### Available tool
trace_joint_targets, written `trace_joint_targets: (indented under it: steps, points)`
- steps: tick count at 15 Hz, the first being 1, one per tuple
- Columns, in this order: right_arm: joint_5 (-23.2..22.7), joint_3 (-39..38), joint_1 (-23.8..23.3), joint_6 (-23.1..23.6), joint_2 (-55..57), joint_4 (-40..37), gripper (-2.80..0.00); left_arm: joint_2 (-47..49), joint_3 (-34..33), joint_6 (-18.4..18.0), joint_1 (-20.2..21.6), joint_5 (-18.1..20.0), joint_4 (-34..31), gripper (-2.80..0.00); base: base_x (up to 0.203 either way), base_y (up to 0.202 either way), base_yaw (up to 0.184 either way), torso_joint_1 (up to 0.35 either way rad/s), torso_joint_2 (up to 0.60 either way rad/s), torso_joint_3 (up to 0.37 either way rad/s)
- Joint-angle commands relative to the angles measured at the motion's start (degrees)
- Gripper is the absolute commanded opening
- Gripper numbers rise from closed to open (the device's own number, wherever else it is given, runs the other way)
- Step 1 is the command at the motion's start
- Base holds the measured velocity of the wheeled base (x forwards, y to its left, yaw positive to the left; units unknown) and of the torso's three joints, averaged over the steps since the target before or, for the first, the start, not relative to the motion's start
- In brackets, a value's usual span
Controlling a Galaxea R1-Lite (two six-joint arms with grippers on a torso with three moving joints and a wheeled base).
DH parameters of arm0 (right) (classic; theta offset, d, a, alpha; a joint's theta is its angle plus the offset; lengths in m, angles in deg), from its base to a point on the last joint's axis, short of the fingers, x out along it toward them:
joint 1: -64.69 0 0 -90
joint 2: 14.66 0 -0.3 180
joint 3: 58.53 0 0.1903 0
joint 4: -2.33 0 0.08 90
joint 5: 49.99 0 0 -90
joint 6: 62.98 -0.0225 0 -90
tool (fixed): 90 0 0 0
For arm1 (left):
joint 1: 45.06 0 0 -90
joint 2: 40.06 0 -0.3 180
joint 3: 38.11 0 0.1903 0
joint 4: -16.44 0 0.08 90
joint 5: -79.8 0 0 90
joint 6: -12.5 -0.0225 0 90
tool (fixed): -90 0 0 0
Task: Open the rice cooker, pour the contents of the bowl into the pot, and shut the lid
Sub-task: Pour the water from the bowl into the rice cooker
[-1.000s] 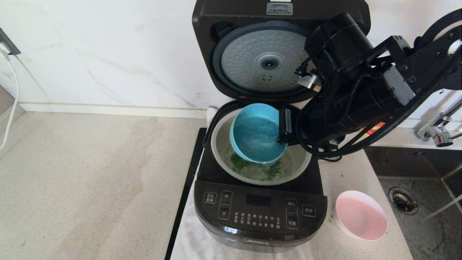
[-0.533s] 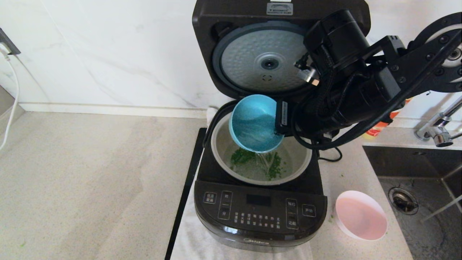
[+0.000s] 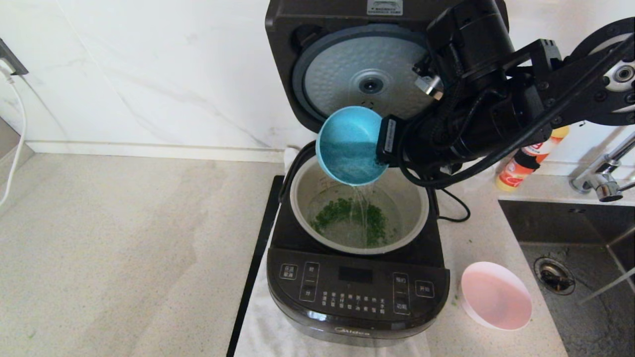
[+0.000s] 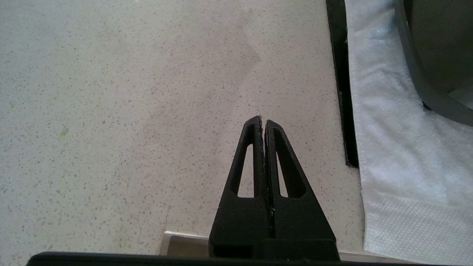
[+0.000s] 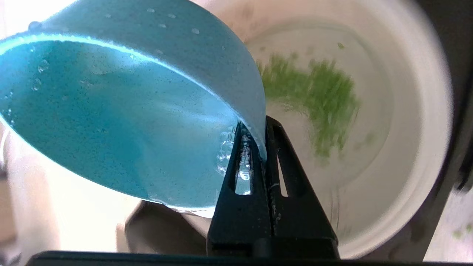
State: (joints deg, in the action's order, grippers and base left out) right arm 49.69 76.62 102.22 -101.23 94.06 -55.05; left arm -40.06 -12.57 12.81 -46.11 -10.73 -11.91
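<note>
Right hand point(image 5: 258, 127) pinches blue bowl point(image 3: 349, 148) over pot point(image 3: 412, 196); left hand point(image 4: 263, 123) clenched, wrist-view only.

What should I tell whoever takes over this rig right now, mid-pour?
Right gripper: shut on the rim of the tilted blue plastic bowl, held above the pot.
Left gripper: shut, empty, parked over the speckled counter.
Glossy black rice cooker: its hinged lid stands open. The round pale grey inner pot holds water and green bits; a thin stream of water runs from the bowl into it.
An empty pink bowl sits on the counter beside the cooker.
Done: lid opened, pour under way.
Left: finish the pour, set the bowl down, close the lid.
</note>
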Motion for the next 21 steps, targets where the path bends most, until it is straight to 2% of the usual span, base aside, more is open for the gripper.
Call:
trace_joint_targets:
  steps: [1,7,10,15,17,21]
  points:
    - [0.7,0.0,0.0,-0.2,0.1,0.9,-2.80,-0.2,-0.1,0.0,0.0,0.0,0.0,-2.80,0.000,0.000,0.000,0.000,0.00,0.000]
    - [3.6,-0.6,0.5,-0.1,-0.9,2.6,-2.80,-0.2,0.0,0.0,0.0,-0.1,0.0,-2.80,0.000,0.000,0.000,0.000,0.00,0.000]
    - [7.3,-0.9,0.9,0.2,-0.9,2.6,-2.80,-0.2,0.0,0.0,0.0,0.0,0.0,-2.80,0.000,0.000,0.000,0.000,0.00,0.000]
    - [10.5,-2.7,2.3,0.5,-1.9,3.2,-2.80,-0.2,-0.1,0.0,0.0,0.0,0.0,-2.80,0.000,0.000,0.000,0.000,0.00,0.000]
    - [12.7,-5.2,3.3,1.0,-2.7,5.3,-2.80,-0.2,0.0,0.0,0.0,0.0,0.0,-2.80,0.000,0.000,0.000,0.000,0.00,0.000]
    - [17.6,-14.0,4.6,5.6,-5.1,16.7,-2.80,-0.2,0.0,0.0,0.0,0.0,0.0,-2.80,0.000,0.000,0.000,0.000,0.00,0.000]
